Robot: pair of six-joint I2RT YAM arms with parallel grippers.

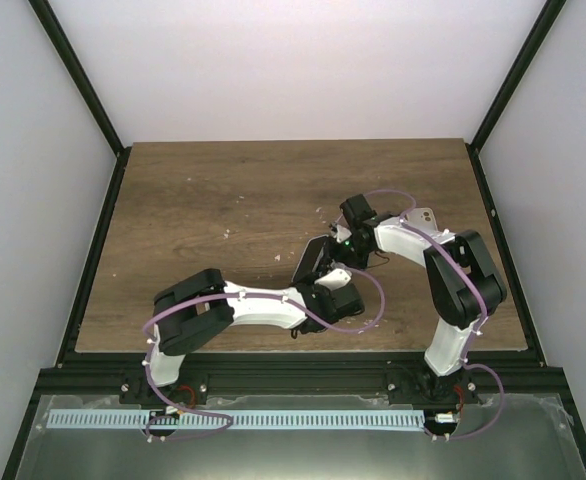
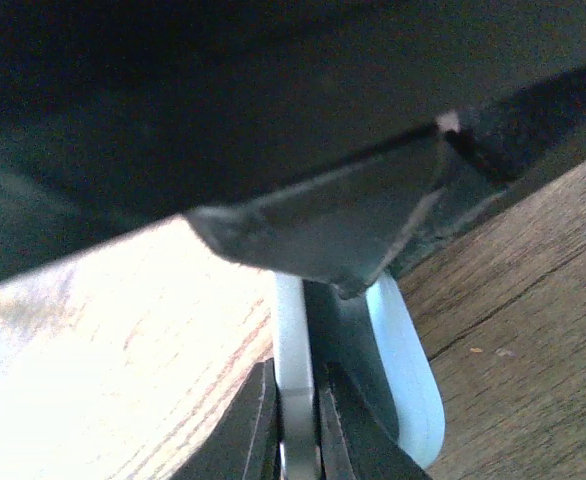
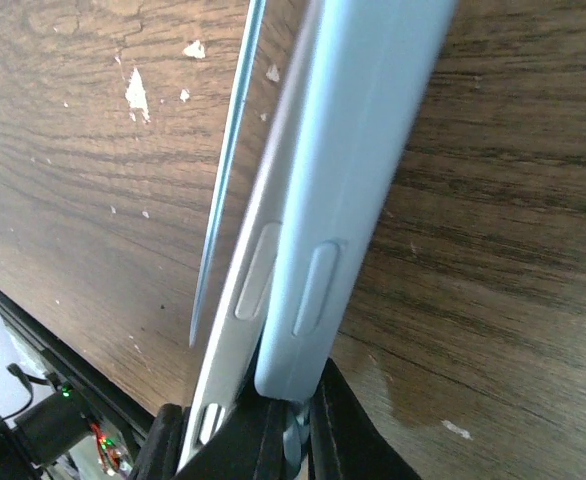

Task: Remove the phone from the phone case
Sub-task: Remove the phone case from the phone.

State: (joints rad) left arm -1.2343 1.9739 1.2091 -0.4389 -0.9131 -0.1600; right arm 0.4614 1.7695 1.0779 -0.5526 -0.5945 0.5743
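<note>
Phone [image 3: 258,270] partly out of phone case [image 3: 363,180], on edge above desk [image 3: 503,300], long axis pointing straight out from right end effector [image 3: 293,445], clamped on phone case. Left end effector [image 2: 298,445] clamps phone.

- Table [image 3: 493,250]: brown wood with clear grain, matt, scuffed with pale flecks.
- Phone case [image 3: 363,150]: pale blue, smooth and matt, looks like soft plastic or silicone.
- Phone [image 3: 258,270]: silvery side frame, smooth, with a satin metallic sheen.
</note>
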